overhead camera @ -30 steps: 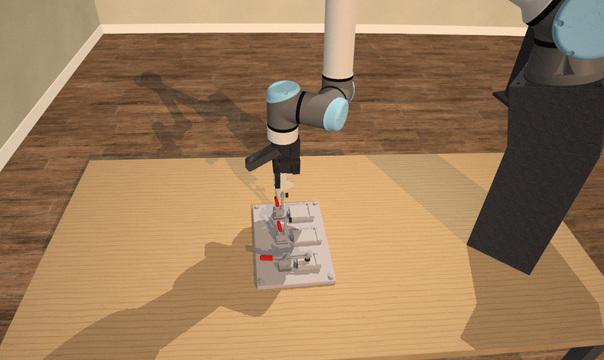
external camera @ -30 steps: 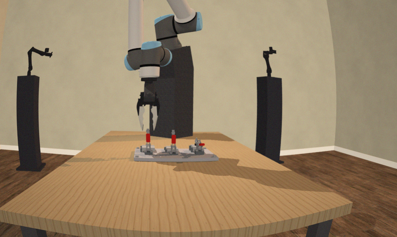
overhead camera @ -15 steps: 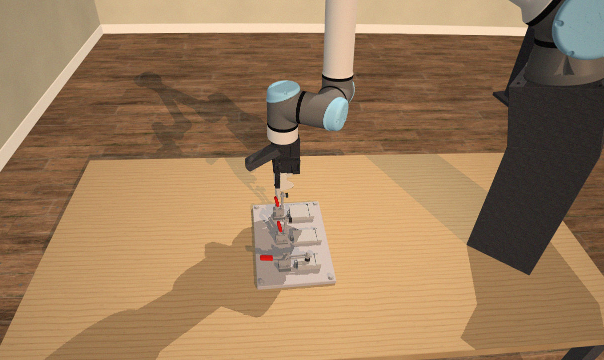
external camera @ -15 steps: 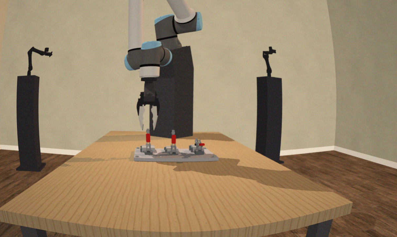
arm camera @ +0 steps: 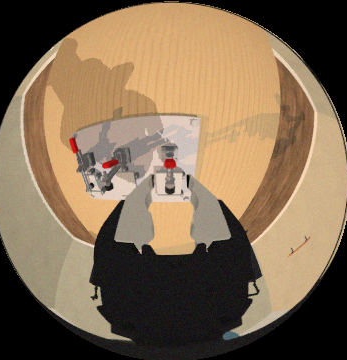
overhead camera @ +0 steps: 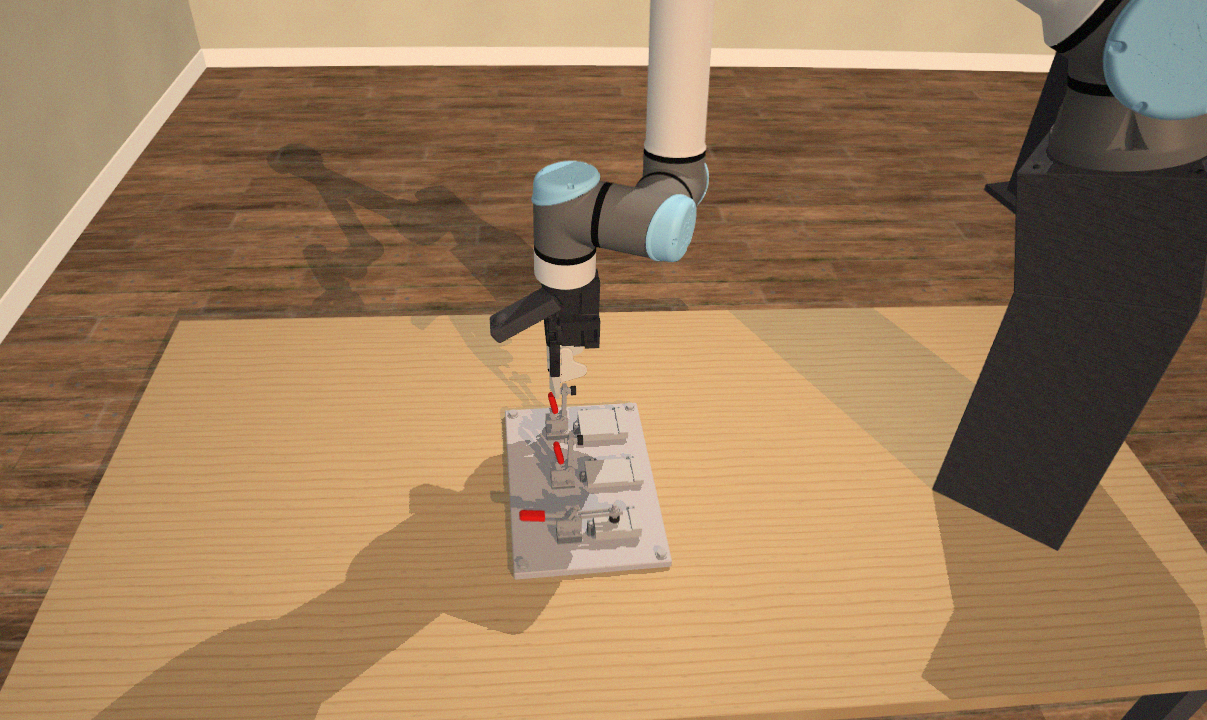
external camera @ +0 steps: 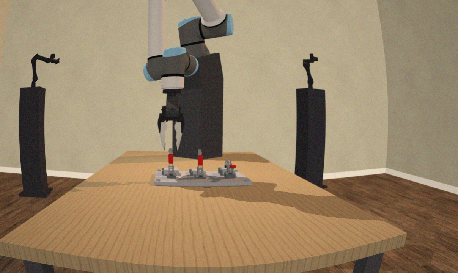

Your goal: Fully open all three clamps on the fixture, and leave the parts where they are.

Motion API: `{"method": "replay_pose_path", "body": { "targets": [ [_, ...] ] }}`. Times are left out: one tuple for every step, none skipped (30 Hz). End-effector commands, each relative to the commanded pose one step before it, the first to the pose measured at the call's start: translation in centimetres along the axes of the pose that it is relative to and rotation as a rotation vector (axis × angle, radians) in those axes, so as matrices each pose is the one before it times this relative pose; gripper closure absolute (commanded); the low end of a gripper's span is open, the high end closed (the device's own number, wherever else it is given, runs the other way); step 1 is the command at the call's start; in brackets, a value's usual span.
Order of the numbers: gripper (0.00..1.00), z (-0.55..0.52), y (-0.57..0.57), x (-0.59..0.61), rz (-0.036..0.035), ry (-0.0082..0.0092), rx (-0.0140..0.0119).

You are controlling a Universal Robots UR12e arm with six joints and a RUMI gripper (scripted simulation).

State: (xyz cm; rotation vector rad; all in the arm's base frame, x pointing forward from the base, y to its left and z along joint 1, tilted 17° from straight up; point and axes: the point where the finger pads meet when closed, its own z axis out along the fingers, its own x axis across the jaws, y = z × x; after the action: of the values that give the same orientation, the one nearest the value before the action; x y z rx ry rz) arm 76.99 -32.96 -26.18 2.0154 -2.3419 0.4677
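A grey fixture plate [overhead camera: 585, 488] lies in the middle of the wooden table and carries three toggle clamps with red handles. The far clamp's handle [overhead camera: 552, 400] stands upright, and so does the middle clamp's handle [overhead camera: 558, 450]. The near clamp's handle [overhead camera: 532, 514] lies flat, pointing left. A grey part sits beside each clamp, such as the far part [overhead camera: 601, 425]. My gripper [overhead camera: 555, 371] points straight down just above the far handle [external camera: 170, 158]. Its fingers [external camera: 170, 146] stand apart with nothing between them. In the wrist view the far handle [arm camera: 169, 163] shows just beyond the fingertips.
The arm's dark pedestal [overhead camera: 1090, 340] stands at the table's right rear. Two black posts [external camera: 32, 139] [external camera: 310, 135] stand on the floor on either side of the table. The plate is far from all table edges.
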Motion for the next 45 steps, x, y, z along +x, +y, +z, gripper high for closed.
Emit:
{"method": "replay_pose_path", "body": {
  "targets": [
    [0.72,-0.062,-0.064,0.014,-0.00004,0.00036,0.00111],
    [0.72,0.0,0.0,0.0,0.0,0.0,0.0],
    [0.72,0.0,0.0,0.0,0.0,0.0,0.0],
    [0.72,-0.003,0.0,0.0,0.0,0.0,0.0],
    [0.72,0.0,0.0,0.0,0.0,0.0,0.0],
    [0.72,0.0,0.0,0.0,0.0,0.0,0.0],
    [0.72,-0.019,0.0,0.0,0.0,0.0,0.0],
    [0.72,-0.049,0.0,0.0,0.0,0.0,0.0],
    [0.72,-0.089,0.0,0.0,0.0,0.0,0.0],
    [0.72,-0.136,0.0,0.0,0.0,0.0,0.0],
    [0.72,-0.187,0.0,0.0,0.0,0.0,0.0],
    [0.72,-0.239,0.0,0.0,0.0,0.0,0.0],
    [0.72,-0.292,0.0,0.0,0.0,0.0,0.0],
    [0.72,-0.342,0.0,0.0,0.0,0.0,0.0],
    [0.72,-0.387,0.0,0.0,0.0,0.0,0.0],
    [0.72,-0.427,0.0,0.0,0.0,0.0,0.0],
    [0.72,-0.46,0.0,0.0,0.0,0.0,0.0],
    [0.72,-0.485,0.0,0.0,0.0,0.0,0.0],
    [0.72,-0.502,0.0,0.0,0.0,0.0,0.0],
    [0.72,-0.51,0.0,0.0,0.0,0.0,0.0],
    [0.72,-0.508,0.0,0.0,0.0,0.0,0.0],
    [0.72,0.0,0.0,0.0,0.0,0.0,0.0],
    [0.72,0.0,0.0,0.0,0.0,0.0,0.0],
    [0.72,-0.498,0.0,0.0,0.0,0.0,0.0],
    [0.72,-0.479,0.0,0.0,0.0,0.0,0.0],
    [0.72,-0.452,0.0,0.0,0.0,0.0,0.0],
    [0.72,-0.418,0.0,0.0,0.0,0.0,0.0],
    [0.72,-0.378,0.0,0.0,0.0,0.0,0.0],
    [0.72,-0.332,0.0,0.0,0.0,0.0,0.0],
    [0.72,-0.283,0.0,0.0,0.0,0.0,0.0],
    [0.72,-0.232,0.0,0.0,0.0,0.0,0.0],
    [0.72,-0.18,0.0,0.0,0.0,0.0,0.0],
    [0.72,-0.131,0.0,0.0,0.0,0.0,0.0],
    [0.72,-0.085,0.0,0.0,0.0,0.0,0.0],
    [0.72,-0.047,0.0,0.0,0.0,0.0,0.0],
    [0.72,-0.019,0.0,0.0,0.0,0.0,0.0],
    [0.72,-0.003,0.0,0.0,0.0,0.0,0.0],
    [0.72,0.0,0.0,-0.004,0.0,0.0,0.0],
    [0.72,0.0,0.0,0.0,0.0,0.0,0.0],
    [0.72,0.0,0.0,0.0,0.0,0.0,0.0],
    [0.72,0.0,0.0,-0.027,0.0,0.0,0.0],
    [0.72,0.0,0.0,-0.07,0.0,0.0,0.0],
    [0.72,0.0,0.0,-0.129,0.0,0.0,0.0],
    [0.72,0.0,0.001,-0.2,0.0,0.0,0.0],
    [0.72,0.0,0.0,-0.281,0.0,0.0,0.0]
  ]
}}
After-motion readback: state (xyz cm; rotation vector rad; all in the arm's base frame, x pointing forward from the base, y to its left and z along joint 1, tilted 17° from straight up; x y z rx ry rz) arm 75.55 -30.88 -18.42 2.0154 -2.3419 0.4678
